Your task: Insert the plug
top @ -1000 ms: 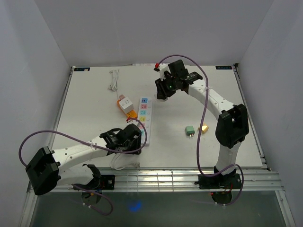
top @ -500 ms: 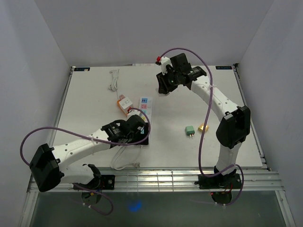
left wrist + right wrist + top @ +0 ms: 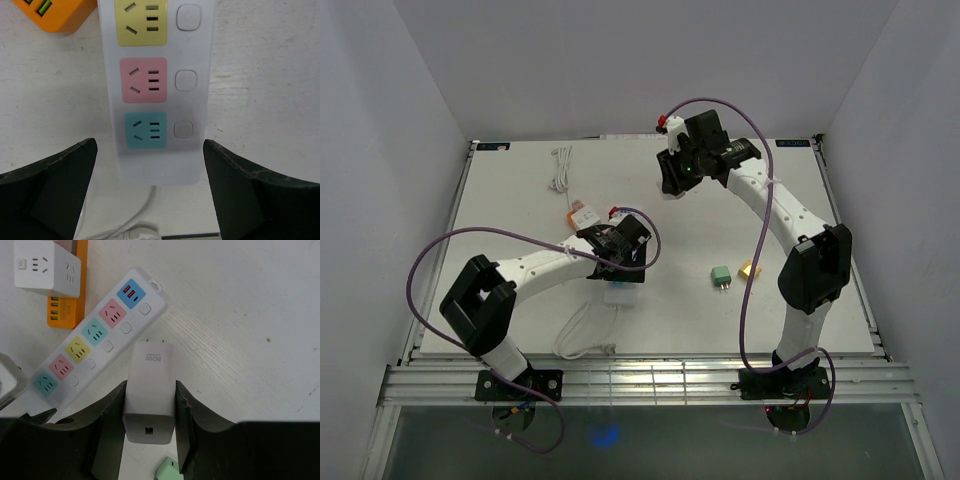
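Bright, even overhead light with soft, faint shadows.
Both wrist views are sharp across the tabletop (image 3: 260,75); the nearest dark foreground softens slightly.

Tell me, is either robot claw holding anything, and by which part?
The right claw grips a white charger block by its two long sides. The left claw is open above the power strip and holds nothing.
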